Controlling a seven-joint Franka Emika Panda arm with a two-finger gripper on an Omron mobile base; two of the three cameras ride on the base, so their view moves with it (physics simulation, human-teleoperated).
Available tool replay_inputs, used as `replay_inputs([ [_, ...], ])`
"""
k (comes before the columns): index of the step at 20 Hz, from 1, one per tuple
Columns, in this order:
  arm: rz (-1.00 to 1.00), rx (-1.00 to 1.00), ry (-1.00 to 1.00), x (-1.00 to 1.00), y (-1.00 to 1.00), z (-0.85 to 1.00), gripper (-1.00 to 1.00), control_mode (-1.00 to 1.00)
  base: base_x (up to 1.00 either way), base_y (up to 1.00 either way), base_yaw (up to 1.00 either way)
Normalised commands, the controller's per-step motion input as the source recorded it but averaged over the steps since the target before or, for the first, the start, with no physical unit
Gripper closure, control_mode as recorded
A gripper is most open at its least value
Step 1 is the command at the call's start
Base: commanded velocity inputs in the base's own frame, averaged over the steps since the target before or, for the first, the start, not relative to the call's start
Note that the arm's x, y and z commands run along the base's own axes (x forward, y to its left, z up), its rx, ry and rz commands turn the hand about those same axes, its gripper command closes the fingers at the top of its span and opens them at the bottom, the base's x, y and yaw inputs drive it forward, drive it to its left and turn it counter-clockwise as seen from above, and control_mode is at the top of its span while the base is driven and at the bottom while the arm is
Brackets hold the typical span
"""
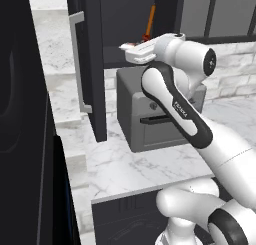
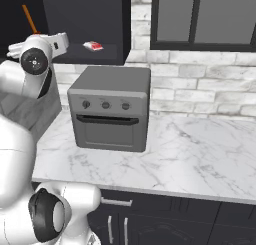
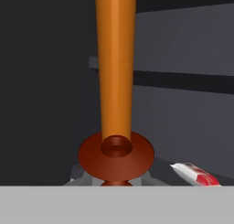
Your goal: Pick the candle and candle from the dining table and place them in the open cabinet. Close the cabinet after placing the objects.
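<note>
We see the candle (image 1: 149, 22) held in the gripper at the open cabinet (image 1: 92, 64), the red-and-white packet (image 2: 93, 46) on its shelf at three o'clock of it, and the oven (image 2: 110, 108) on the counter (image 2: 190, 154) beneath.

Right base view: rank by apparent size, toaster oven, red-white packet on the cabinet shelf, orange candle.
1. toaster oven, by far
2. orange candle, thin, partly hidden
3. red-white packet
Candle versus packet is close.

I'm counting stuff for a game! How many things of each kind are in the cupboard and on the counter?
Tall orange candle in a red-brown holder, held in the gripper at the cupboard: 1
Small red-and-white packet on the cupboard shelf: 1
Grey box-shaped toaster oven on the counter: 1
Total: 3
</note>
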Motion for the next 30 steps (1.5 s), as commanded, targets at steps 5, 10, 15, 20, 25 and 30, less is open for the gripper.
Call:
replay_inputs([
  [5, 0.05, 0.00, 0.00, 0.19, 0.00, -0.04, 1.00, -1.00, 0.00, 0.00, 0.00],
  [10, 0.06, 0.00, 0.00, 0.18, 0.03, -0.06, 1.00, -1.00, 0.00, 0.00, 0.00],
  [15, 0.05, 0.00, 0.00, 0.18, 0.11, -0.08, 1.00, -1.00, 0.00, 0.00, 0.00],
  [20, 0.04, 0.00, 0.00, 0.21, 0.23, -0.03, 1.00, -1.00, 0.00, 0.00, 0.00],
  [25, 0.03, 0.00, 0.00, 0.25, 0.21, 0.00, 1.00, -1.00, 0.00, 0.00, 0.00],
  [30, 0.02, 0.00, 0.00, 0.28, 0.12, 0.00, 1.00, -1.00, 0.00, 0.00, 0.00],
])
